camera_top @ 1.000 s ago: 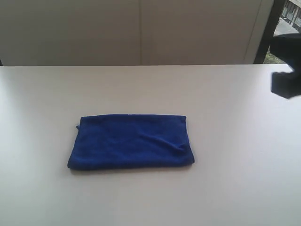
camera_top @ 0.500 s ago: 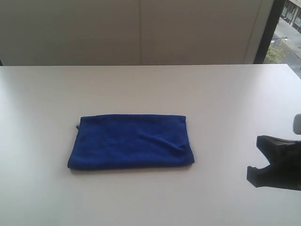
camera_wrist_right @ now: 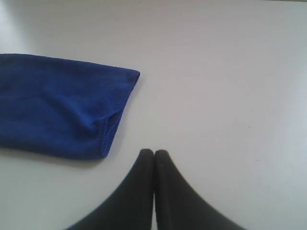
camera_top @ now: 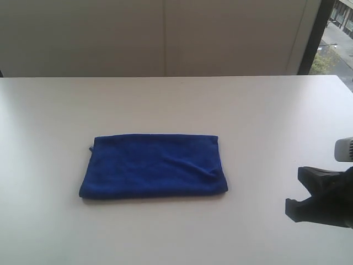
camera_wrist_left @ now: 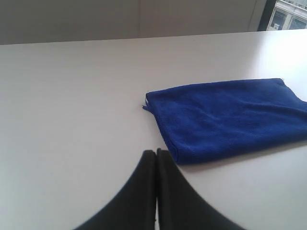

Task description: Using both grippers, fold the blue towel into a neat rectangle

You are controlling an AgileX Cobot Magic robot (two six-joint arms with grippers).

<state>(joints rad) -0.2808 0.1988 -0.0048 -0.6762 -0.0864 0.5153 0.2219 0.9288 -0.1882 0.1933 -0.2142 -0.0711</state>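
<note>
The towel (camera_wrist_left: 225, 120) runs past the frame edge in both wrist views, hiding one end each, and the right gripper (camera_top: 324, 200) is cut off at the exterior view's right edge, fingertips in view.

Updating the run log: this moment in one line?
blue towel: folded, flat on table | left gripper: shut, empty | right gripper: shut, empty

Plain royal-blue towel (camera_top: 154, 165) on white table (camera_top: 176, 105); black right gripper (camera_wrist_right: 154, 152).

Right claw (camera_top: 315, 200): a second ago raised beside the far right corner of the worktop (camera_top: 182, 105); now low at the right edge toward the near corner, slightly further inward than half a second ago.
</note>
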